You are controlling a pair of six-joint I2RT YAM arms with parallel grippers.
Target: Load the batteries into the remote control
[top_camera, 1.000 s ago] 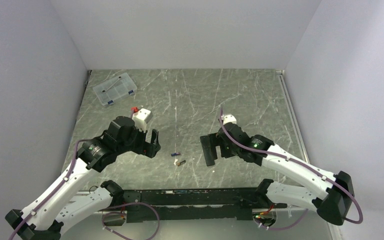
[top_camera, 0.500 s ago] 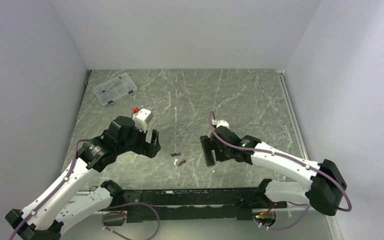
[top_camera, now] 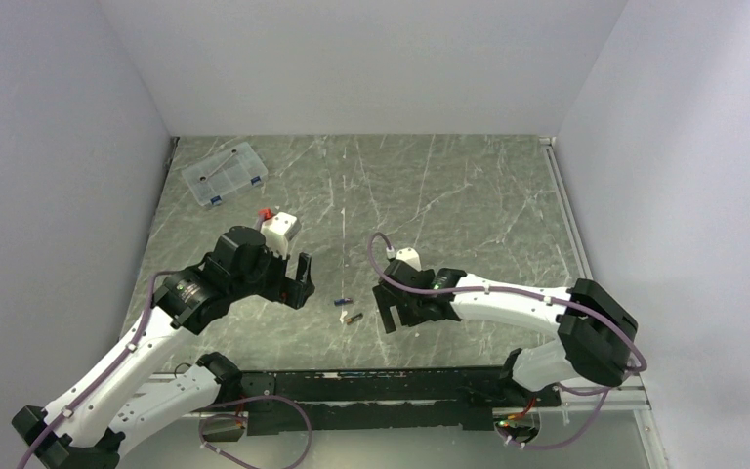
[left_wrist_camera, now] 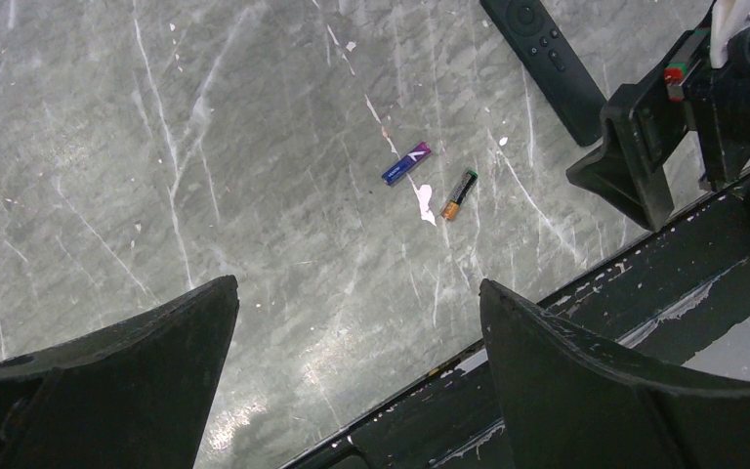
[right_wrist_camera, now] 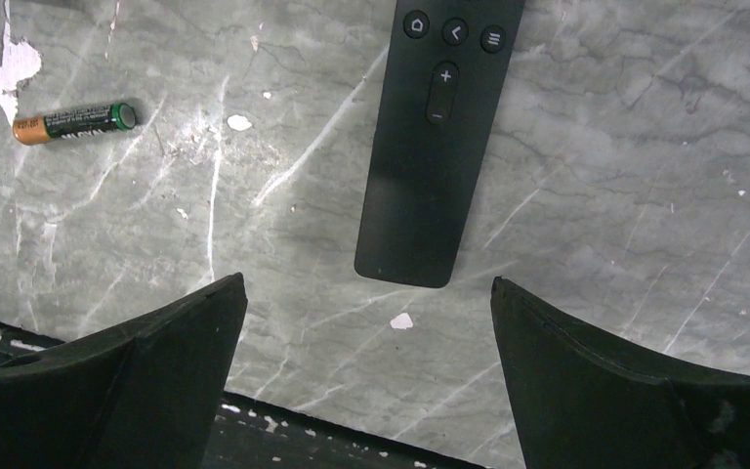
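Note:
The black remote control (right_wrist_camera: pixel 439 147) lies flat, buttons up, just ahead of my open, empty right gripper (right_wrist_camera: pixel 368 283). It also shows in the left wrist view (left_wrist_camera: pixel 547 59); in the top view the right gripper (top_camera: pixel 393 308) covers it. Two batteries lie on the table between the arms. The one with the blue band (left_wrist_camera: pixel 406 163) shows in the top view (top_camera: pixel 344 301). The one with the gold end (left_wrist_camera: pixel 458 194) shows in the right wrist view (right_wrist_camera: pixel 73 121) and the top view (top_camera: pixel 353 317). My left gripper (left_wrist_camera: pixel 359 288) is open and empty, left of the batteries (top_camera: pixel 295 280).
A clear plastic compartment box (top_camera: pixel 224 174) sits at the back left. A black rail (top_camera: pixel 381 386) runs along the table's near edge, close under both grippers. Grey walls close in the table on the left, back and right.

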